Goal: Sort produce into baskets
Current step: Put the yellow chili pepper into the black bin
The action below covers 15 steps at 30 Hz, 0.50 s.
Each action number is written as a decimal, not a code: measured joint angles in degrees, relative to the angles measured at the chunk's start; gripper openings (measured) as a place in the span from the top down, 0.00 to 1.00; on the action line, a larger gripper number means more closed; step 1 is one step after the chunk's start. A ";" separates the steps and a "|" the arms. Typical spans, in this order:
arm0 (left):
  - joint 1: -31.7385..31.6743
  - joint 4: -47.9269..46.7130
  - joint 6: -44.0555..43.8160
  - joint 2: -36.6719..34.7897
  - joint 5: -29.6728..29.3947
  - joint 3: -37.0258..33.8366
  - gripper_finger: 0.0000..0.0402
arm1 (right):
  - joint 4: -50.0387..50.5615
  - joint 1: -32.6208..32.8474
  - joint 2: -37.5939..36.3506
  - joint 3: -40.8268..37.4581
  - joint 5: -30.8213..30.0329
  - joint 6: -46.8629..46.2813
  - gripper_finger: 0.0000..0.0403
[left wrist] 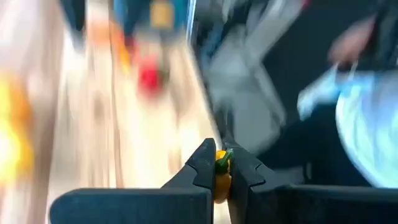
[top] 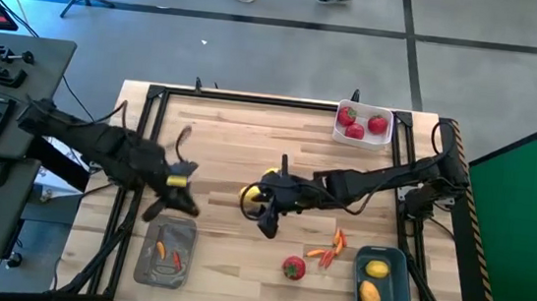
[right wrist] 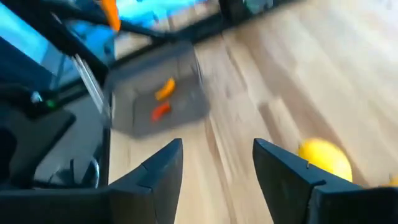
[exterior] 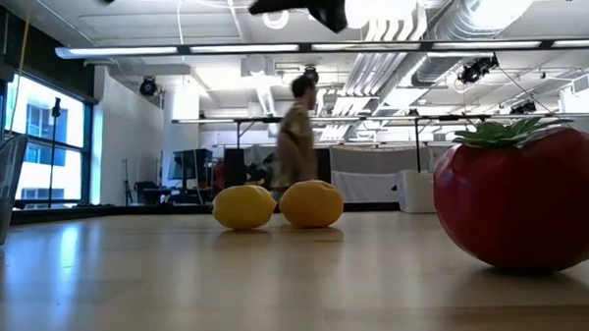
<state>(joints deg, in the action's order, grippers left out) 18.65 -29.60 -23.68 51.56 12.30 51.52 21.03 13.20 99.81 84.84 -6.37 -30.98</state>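
The left tool (left wrist: 216, 177) is pinched shut on a small orange pepper (left wrist: 221, 163) with a green top, and it hangs over the table (top: 240, 138) just above the flat grey tray (top: 152, 267). That tray already has two little peppers (top: 168, 253) lying in it, so I think the step now is to carry this pepper over and put it with them. For that, the left tool would need to come down over the grey tray and then let go. The right tool (right wrist: 217, 163) is near the middle of the table with its two fingers apart and nothing between them. Two yellow lemons (top: 263, 191) sit right beside it, a small gap apart. It may be about to take one, and then it would need to close around the lemon and lift it to the blue-teal tray (top: 398, 299), where two lemons (top: 372, 284) already lie. More work is left: one red fruit (top: 294, 267) with a green top sits alone on the table, and a few thin peppers (top: 329, 248) lie near it. The white tray (top: 340, 112) at the far edge holds three red fruits (top: 360, 124).
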 joint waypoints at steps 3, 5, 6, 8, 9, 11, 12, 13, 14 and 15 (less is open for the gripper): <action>4.61 -8.78 -1.91 0.19 -1.18 -0.31 1.00 | 3.99 0.51 0.00 0.00 1.15 -0.45 0.54; 7.79 -8.56 -4.36 -0.06 -1.98 -1.80 1.00 | 5.82 0.73 0.00 0.00 1.36 -1.73 0.54; 9.21 -7.04 -5.88 -0.22 -2.33 -3.19 1.00 | 6.72 0.76 0.00 0.00 1.48 -2.25 0.54; 12.09 -5.16 -9.27 -0.29 -3.23 -6.71 1.00 | 8.22 1.01 0.00 -0.11 1.43 -3.07 0.54; 13.41 -4.27 -10.99 -0.27 -3.93 -8.78 1.00 | 8.50 1.11 0.00 -0.32 0.94 -3.13 0.54; 15.59 -1.90 -13.98 -0.23 -4.87 -13.15 1.00 | 9.49 1.40 0.00 -0.37 0.38 -3.12 0.54; 16.43 0.11 -15.67 -0.22 -5.21 -15.54 1.00 | 10.10 1.48 0.00 -0.37 0.36 -3.29 0.54; 17.14 2.59 -17.60 -0.21 -5.37 -17.82 1.00 | 10.65 1.50 0.00 -0.37 0.35 -3.73 0.54; 17.66 5.19 -19.32 -0.18 -5.43 -19.88 1.00 | 11.28 1.50 0.00 -0.37 0.35 -4.29 0.54; 18.09 7.67 -21.08 -0.18 -5.48 -21.83 1.00 | 12.21 1.52 0.00 -0.37 0.38 -5.13 0.54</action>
<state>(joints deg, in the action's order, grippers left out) 36.74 -21.93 -44.76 51.37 6.82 29.69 33.24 14.72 99.81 84.47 -5.99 -36.12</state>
